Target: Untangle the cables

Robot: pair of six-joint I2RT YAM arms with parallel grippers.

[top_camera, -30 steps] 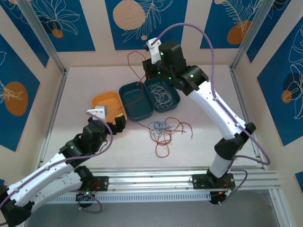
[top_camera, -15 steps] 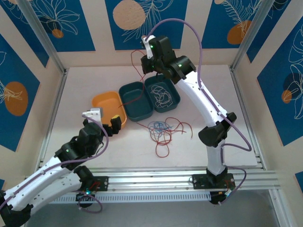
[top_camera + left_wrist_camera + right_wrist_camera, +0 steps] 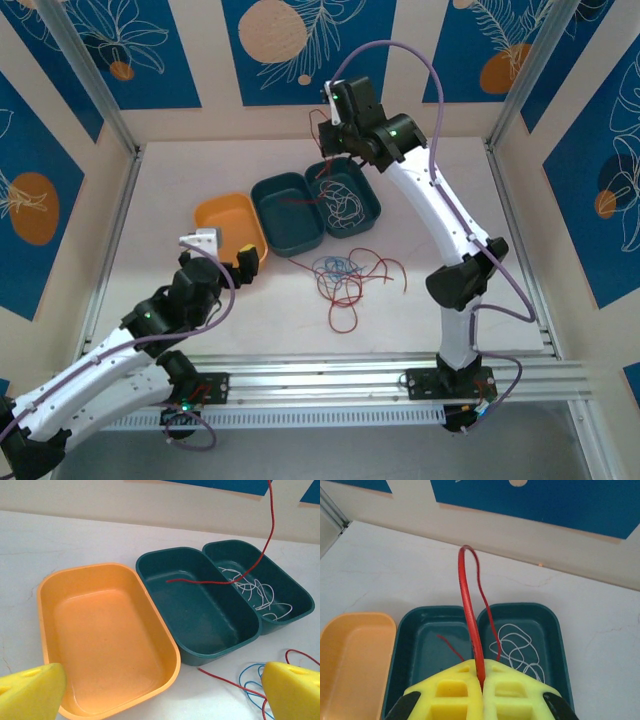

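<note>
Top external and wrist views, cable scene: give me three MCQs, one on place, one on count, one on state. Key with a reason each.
1. Where does the white cable lie?
A. in the orange tray
B. in the outer teal tray
C. on the bare tabletop

2. How many trays stand on the table?
A. three
B. two
C. four

3. What state are the right jaws in?
A. open and empty
B. shut on a blue cable
C. shut on the red cable

Key:
1 B: the white loops sit inside the outer teal tray, the one farthest from the orange one.
2 A: the orange tray, the middle teal tray and the outer teal tray stand side by side.
3 C: the right wrist view shows the red cable pinched between the closed yellow jaws.
</note>
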